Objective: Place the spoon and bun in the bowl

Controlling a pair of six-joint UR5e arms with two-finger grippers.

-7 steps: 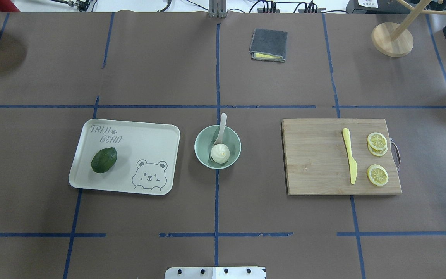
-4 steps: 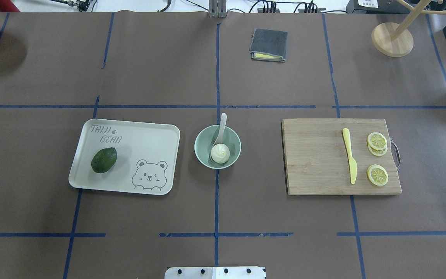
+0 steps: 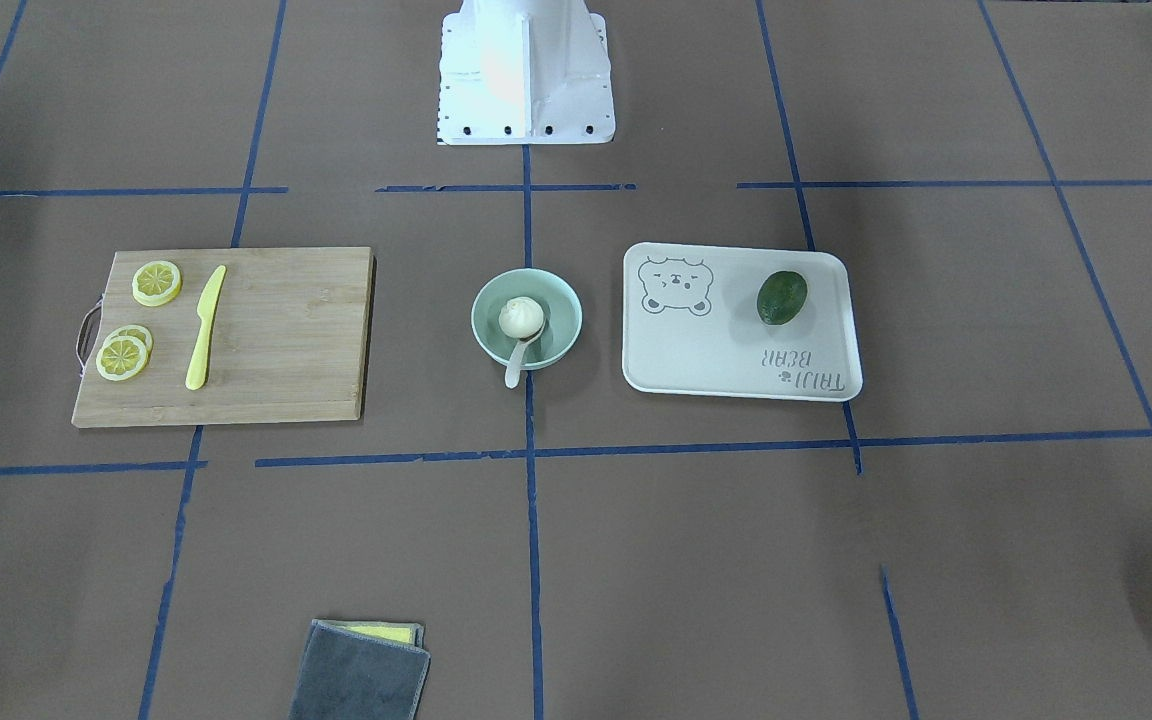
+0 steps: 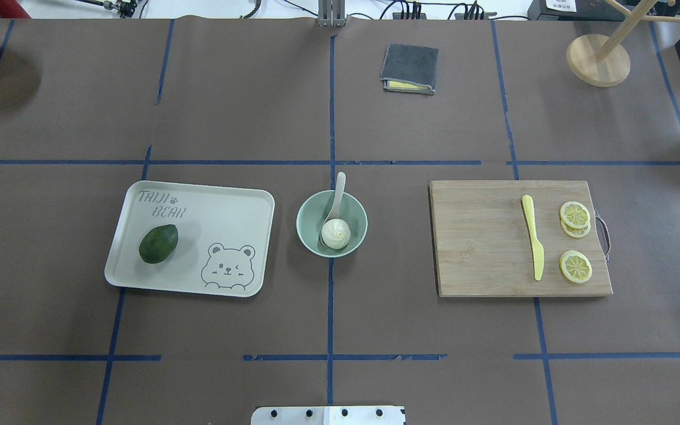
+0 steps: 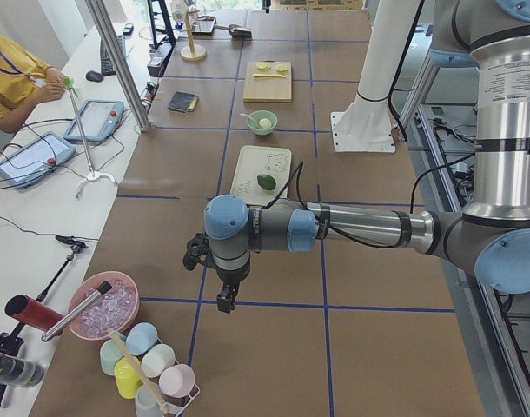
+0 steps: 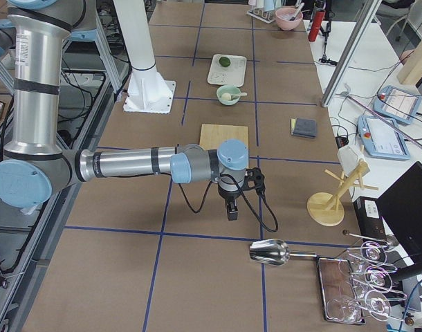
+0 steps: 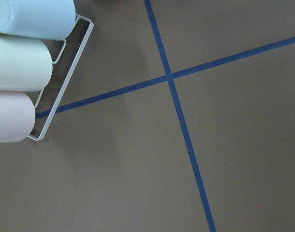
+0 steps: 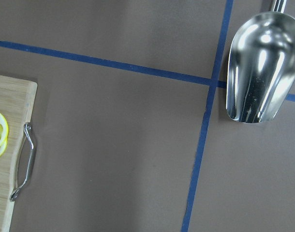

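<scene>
A: Bun (image 4: 336, 233) and spoon (image 4: 339, 192) are noted inside the bowl (image 4: 306, 229). The scoop end is hidden by the bun, and the handle is laid over the far rim. Task is judged done.

B: Jaws?

A: Left jaws and right jaws are seen only from the side cameras, over bare tabletop (image 4: 228, 330), well apart from the bowl. Opening cannot be told. Neither bun nor spoon is held.

B: Risk?

A: The overhanging handle could be levered out if the bowl is nudged by a passing arm.

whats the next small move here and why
Probably just stop: the bun sits in the bowl, the spoon rests scoop-in with its handle over the rim, and the left end effector and right end effector hang away from it.
</scene>
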